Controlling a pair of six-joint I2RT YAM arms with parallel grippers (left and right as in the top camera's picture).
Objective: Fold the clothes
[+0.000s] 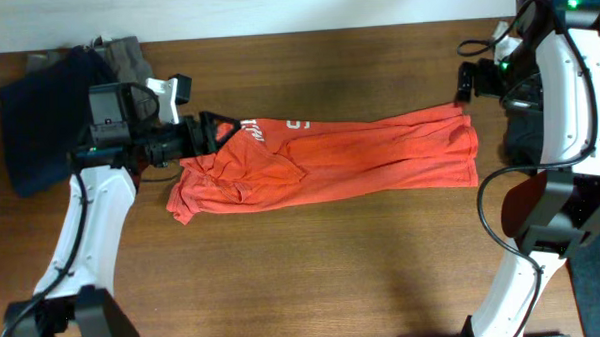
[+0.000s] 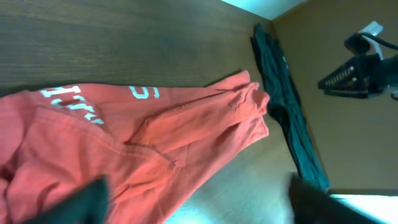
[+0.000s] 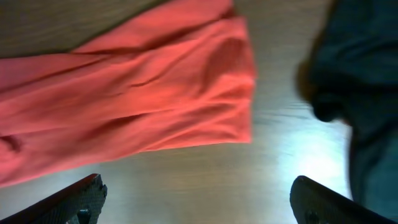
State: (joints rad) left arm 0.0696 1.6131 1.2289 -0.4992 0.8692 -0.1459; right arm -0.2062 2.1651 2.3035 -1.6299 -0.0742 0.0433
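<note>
An orange-red garment with white lettering [image 1: 330, 159] lies stretched across the middle of the wooden table, bunched at its left end. It also shows in the left wrist view [image 2: 124, 149] and the right wrist view [image 3: 124, 106]. My left gripper [image 1: 222, 132] is open, just above the garment's left end near the lettering; its fingertips [image 2: 199, 202] hold nothing. My right gripper [image 1: 464, 83] is open and raised above the garment's right end; its fingers [image 3: 199, 199] are wide apart and empty.
A dark blue folded garment [image 1: 43, 117] and a grey one [image 1: 131, 56] lie at the back left. A dark garment [image 1: 524, 131] lies at the right table edge, also in the right wrist view [image 3: 360, 93] and the left wrist view [image 2: 286, 106].
</note>
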